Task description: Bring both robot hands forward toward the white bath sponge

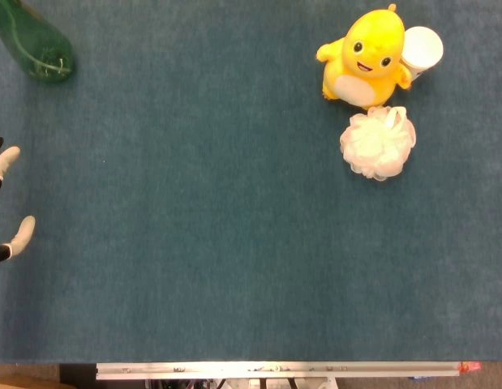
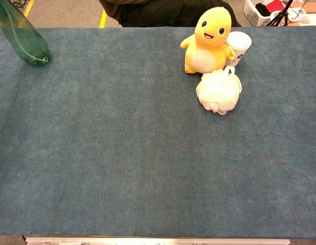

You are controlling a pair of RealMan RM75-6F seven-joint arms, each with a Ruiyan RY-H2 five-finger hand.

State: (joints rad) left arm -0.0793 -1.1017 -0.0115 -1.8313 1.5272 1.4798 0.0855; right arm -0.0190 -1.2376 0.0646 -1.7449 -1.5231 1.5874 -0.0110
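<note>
The white bath sponge (image 1: 378, 143) (image 2: 219, 91) is a ruffled mesh ball lying on the blue cloth at the far right, just in front of a yellow plush toy. Only fingertips (image 1: 6, 160) of my left hand (image 1: 5, 207) show at the left edge of the head view. They are spread apart with nothing between them, far from the sponge. The chest view shows neither hand. My right hand appears in no view.
A yellow plush toy (image 1: 366, 58) (image 2: 208, 40) stands behind the sponge, with a white paper cup (image 1: 422, 49) (image 2: 239, 45) beside it. A green glass bottle (image 1: 36, 44) (image 2: 26, 42) stands at the far left. The table's metal front edge (image 1: 275, 369) runs along the bottom.
</note>
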